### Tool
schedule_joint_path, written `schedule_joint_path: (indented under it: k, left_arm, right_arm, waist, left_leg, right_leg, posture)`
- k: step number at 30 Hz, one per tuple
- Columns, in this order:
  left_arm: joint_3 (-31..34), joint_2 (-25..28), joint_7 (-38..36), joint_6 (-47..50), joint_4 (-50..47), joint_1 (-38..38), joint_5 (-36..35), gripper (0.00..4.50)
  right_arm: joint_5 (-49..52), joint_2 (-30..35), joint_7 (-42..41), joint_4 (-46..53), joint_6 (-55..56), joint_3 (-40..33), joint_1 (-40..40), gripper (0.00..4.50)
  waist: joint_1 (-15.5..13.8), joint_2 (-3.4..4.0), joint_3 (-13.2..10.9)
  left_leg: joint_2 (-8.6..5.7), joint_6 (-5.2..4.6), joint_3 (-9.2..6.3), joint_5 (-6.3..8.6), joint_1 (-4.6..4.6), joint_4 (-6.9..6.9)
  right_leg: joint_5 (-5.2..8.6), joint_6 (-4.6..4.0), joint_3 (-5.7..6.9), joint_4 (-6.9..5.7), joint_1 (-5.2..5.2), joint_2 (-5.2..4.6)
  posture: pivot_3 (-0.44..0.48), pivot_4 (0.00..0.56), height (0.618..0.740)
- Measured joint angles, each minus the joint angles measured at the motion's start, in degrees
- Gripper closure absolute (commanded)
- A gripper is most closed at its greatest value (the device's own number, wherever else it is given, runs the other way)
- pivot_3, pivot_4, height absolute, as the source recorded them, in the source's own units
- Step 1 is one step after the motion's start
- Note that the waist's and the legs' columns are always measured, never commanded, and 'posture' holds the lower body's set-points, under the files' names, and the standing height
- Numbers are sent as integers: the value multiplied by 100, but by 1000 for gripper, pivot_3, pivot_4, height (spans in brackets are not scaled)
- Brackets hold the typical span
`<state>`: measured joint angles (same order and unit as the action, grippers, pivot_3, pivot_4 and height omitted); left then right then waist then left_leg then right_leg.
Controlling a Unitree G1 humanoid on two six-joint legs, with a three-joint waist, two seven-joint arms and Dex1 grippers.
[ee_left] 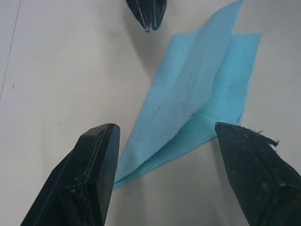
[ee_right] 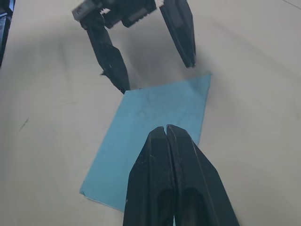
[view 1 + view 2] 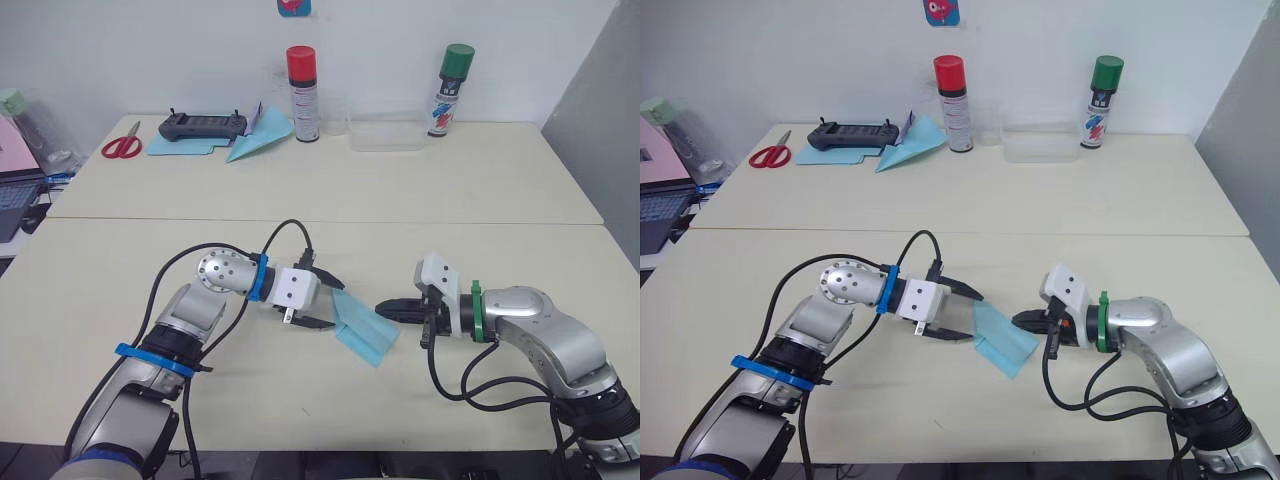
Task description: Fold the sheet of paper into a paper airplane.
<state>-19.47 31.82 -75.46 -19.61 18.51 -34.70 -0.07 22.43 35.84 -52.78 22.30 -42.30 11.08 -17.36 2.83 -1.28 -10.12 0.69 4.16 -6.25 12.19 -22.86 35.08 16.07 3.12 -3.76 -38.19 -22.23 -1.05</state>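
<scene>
The sheet of paper [image 3: 362,329] lies folded on the desk [image 3: 400,200] between my arms. My left end effector [image 3: 322,298] is spread wide at its near edge; my right end effector [image 3: 386,308], fingers pressed together, points at its other edge.

Light-blue sheet of paper [image 3: 365,329], folded into a layered, creased wedge, lies flat on the table's near half, roughly centre, one folded flap slightly raised along a crease.

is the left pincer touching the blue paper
Cannot tell. In the left wrist view the open left pincer straddles the sheet of paper, but no contact or gap shows plainly.
</scene>
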Motion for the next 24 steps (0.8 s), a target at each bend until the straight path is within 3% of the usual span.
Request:
schedule_joint_path:
  k: [4, 7, 16, 20, 24]
  left_arm:
    - [-83, -178, 159, -236, 329, -100, 170, 908]
    - [-87, -222, 193, -364, 453, -177, 230, 1512]
    - [-172, -279, 175, -653, 692, -219, 299, 4398]
    - [-182, -266, 160, -619, 692, -328, 344, 4459]
    - [-145, 94, 115, 16, 377, -286, 376, 4459]
  right_arm:
    - [134, -32, 110, 7, -97, -46, -2, 4500]
    - [149, -23, 169, 8, -105, -70, -3, 4500]
    - [238, -134, 336, -1, -196, -140, -39, 4500]
    - [339, -221, 442, -20, -220, -216, -219, 4500]
    - [340, -212, 467, -36, -178, -272, -224, 4500]
  waist:
    - [-2, 0, 0]
    - [-2, 0, 0]
    - [1, 0, 0]
    - [1, -1, 0]
    - [33, 0, -1]
  left_leg:
    - [0, 0, -1, 0, 1, 1]
    - [0, 0, -1, 0, 1, 1]
    - [0, 0, -1, 0, 1, 3]
    - [-3, 0, -2, 0, 4, 13]
    - [-2, 0, -3, 0, 10, 13]
  right_leg:
    - [-1, 0, 0, -3, 0, 0]
    - [0, 0, 0, -3, 0, 0]
    - [-1, 0, 0, -8, 0, 0]
    - [0, 1, 0, -35, -2, 0]
    - [3, -2, -1, -55, -8, 2]
  posture:
    - [0, 150, 740]
    - [0, 150, 740]
    - [0, 150, 740]
    - [0, 150, 740]
    - [0, 150, 740]
